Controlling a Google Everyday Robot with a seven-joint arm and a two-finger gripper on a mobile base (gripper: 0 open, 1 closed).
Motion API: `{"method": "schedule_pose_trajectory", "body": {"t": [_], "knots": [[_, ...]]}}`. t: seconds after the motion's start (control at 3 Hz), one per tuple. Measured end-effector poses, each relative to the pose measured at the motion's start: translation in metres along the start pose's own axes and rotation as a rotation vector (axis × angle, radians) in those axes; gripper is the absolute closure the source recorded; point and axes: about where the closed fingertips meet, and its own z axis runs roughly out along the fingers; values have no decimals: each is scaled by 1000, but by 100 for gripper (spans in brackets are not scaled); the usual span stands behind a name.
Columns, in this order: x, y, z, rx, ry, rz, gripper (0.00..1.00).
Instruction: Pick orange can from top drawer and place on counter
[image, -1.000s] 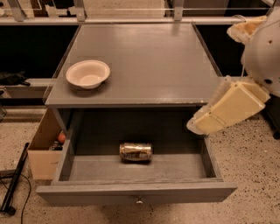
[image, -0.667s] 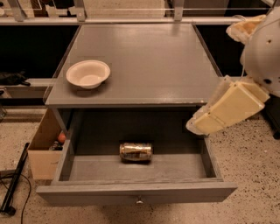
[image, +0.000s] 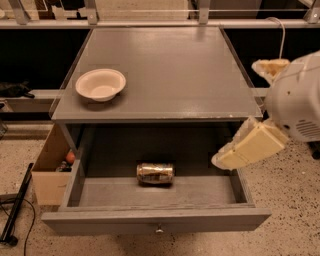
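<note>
The orange can lies on its side in the middle of the open top drawer, its golden-brown label facing me. The drawer is pulled out, with a small metal knob on its front panel. The counter is the grey tabletop above it. My gripper hangs at the right, above the drawer's right wall, to the right of the can and apart from it. It holds nothing that I can see.
A cream bowl stands on the counter's left side. A cardboard box with small items sits on the floor left of the drawer. A black rod lies on the speckled floor. A pale metal rail runs behind the counter.
</note>
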Motion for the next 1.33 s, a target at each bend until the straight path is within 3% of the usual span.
{"method": "schedule_pose_trajectory", "body": {"t": [0.33, 0.67, 1.0, 1.33], "knots": [[30, 1, 28, -29, 9, -7, 0], [66, -7, 61, -67, 28, -68, 0], [65, -7, 76, -71, 29, -74, 0], [80, 1, 109, -84, 5, -71, 0]]}}
